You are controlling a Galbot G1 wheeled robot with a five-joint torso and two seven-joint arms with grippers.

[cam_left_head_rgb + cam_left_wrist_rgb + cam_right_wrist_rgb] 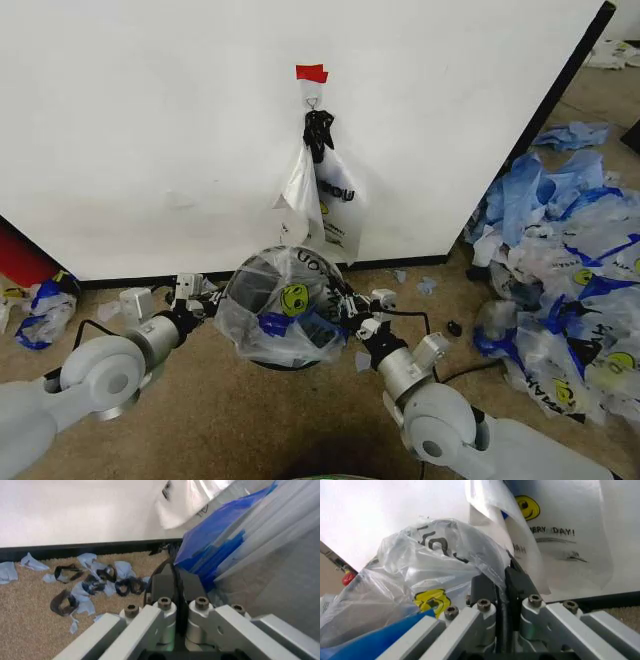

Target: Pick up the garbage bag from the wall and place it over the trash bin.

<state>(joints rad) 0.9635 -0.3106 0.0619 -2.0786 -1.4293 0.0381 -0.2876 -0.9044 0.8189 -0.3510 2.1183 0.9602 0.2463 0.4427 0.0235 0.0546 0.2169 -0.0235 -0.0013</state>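
Note:
The garbage bag (283,300), translucent with a yellow smiley and blue trim, is draped over the black trash bin (285,363), whose dark mesh shows through the plastic. My left gripper (213,303) is at the bag's left edge and my right gripper (352,318) at its right edge. In the left wrist view the left gripper (173,569) is shut where the bag's blue trim (210,543) meets its tips. In the right wrist view the right gripper (501,573) is shut on a fold of the bag (445,551). The wall (150,130) stands just behind.
More bags (328,195) hang from the hook (312,100) under the red tape (311,72). A heap of similar bags (560,280) covers the floor at the right. Blue scraps (95,581) lie on the carpet. A red object (20,262) and another bag (40,308) sit at the left.

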